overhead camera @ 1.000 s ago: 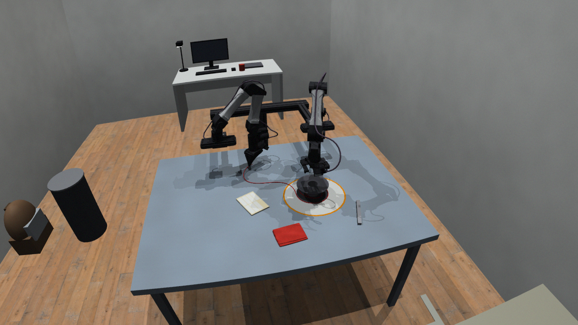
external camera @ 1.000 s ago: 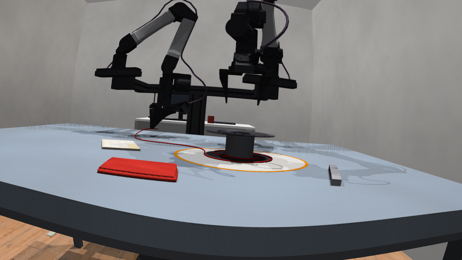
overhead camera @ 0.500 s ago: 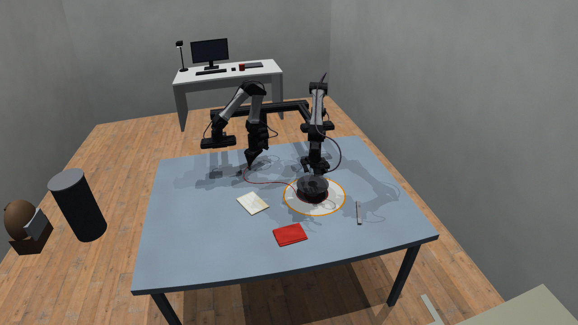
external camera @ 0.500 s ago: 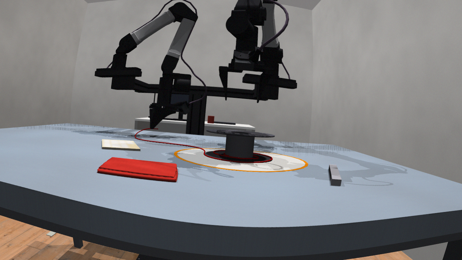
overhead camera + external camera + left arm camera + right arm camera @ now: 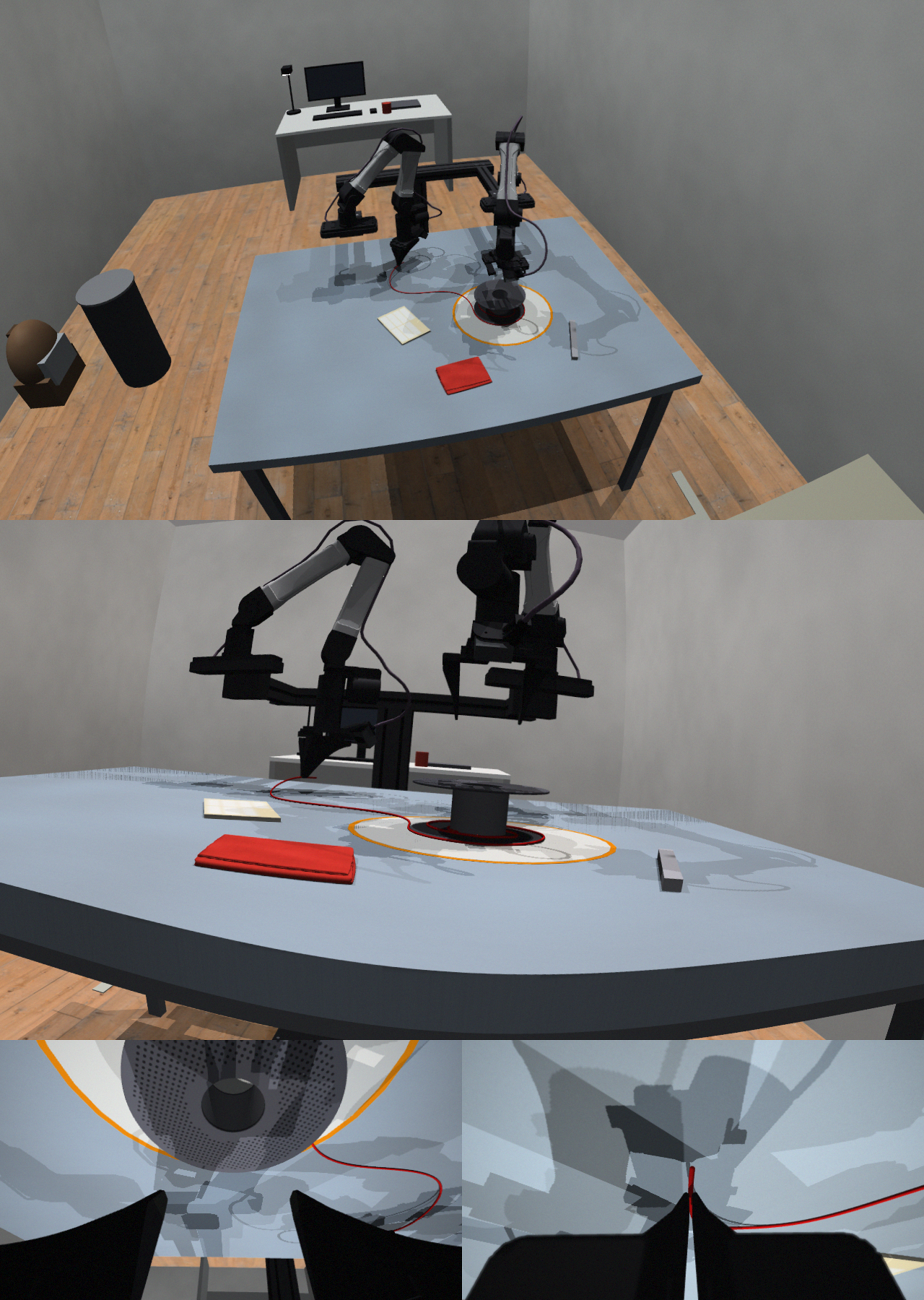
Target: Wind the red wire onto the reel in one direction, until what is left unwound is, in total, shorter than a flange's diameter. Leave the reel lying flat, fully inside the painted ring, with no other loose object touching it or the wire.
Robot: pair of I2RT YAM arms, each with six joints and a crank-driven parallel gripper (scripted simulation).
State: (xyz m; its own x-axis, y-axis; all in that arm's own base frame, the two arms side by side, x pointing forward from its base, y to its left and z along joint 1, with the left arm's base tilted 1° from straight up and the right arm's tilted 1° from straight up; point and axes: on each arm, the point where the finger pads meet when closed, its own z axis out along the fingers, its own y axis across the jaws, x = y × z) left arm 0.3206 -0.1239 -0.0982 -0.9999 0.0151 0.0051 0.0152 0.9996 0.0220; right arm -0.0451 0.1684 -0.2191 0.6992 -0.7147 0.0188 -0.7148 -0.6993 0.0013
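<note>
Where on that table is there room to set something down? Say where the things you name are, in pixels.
Likely between the red cloth point(image 5: 463, 376) point(image 5: 276, 859) and the table edge point(image 5: 452, 438) point(image 5: 452, 1002) farthest from the arms. It's crowded around the reel point(image 5: 483, 298) point(image 5: 479, 812) point(image 5: 173, 1112), under the left gripper point(image 5: 507, 274) point(image 5: 487, 719) point(image 5: 228, 1194), and along the red wire point(image 5: 426, 291) point(image 5: 336, 804) point(image 5: 379, 1167) point(image 5: 823, 1218).

Plain grey walls point(image 5: 710, 161) point(image 5: 775, 649), wooden floor point(image 5: 193, 245) point(image 5: 38, 972)
</note>
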